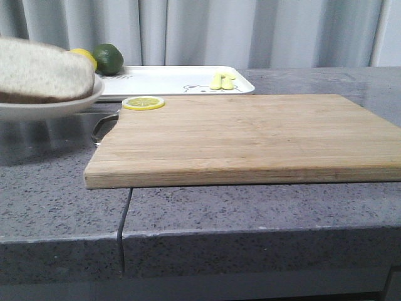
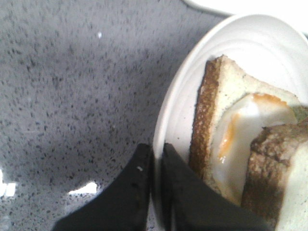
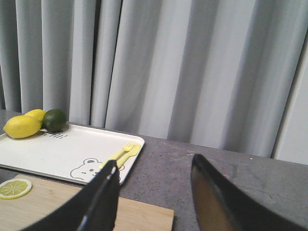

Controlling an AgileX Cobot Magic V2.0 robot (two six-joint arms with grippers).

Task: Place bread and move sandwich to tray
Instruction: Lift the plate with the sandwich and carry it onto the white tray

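Note:
The sandwich (image 1: 44, 76) lies on a round white plate (image 1: 37, 110), held above the counter at the far left of the front view. In the left wrist view my left gripper (image 2: 158, 153) is shut on the plate's rim (image 2: 168, 115). The sandwich (image 2: 240, 144) shows a fried egg with orange yolk between brown-crusted slices; the top bread slice (image 2: 276, 173) covers part of the egg. The white tray (image 1: 169, 80) with a bear drawing lies at the back, also in the right wrist view (image 3: 62, 151). My right gripper (image 3: 154, 168) is open and empty, outside the front view.
A wooden cutting board (image 1: 238, 135) fills the middle, with a lemon slice (image 1: 143, 102) at its far left corner. A yellow fork and knife (image 1: 223, 81) lie on the tray. A lemon (image 1: 84, 56) and a lime (image 1: 108, 58) sit at the tray's far left. Curtains hang behind.

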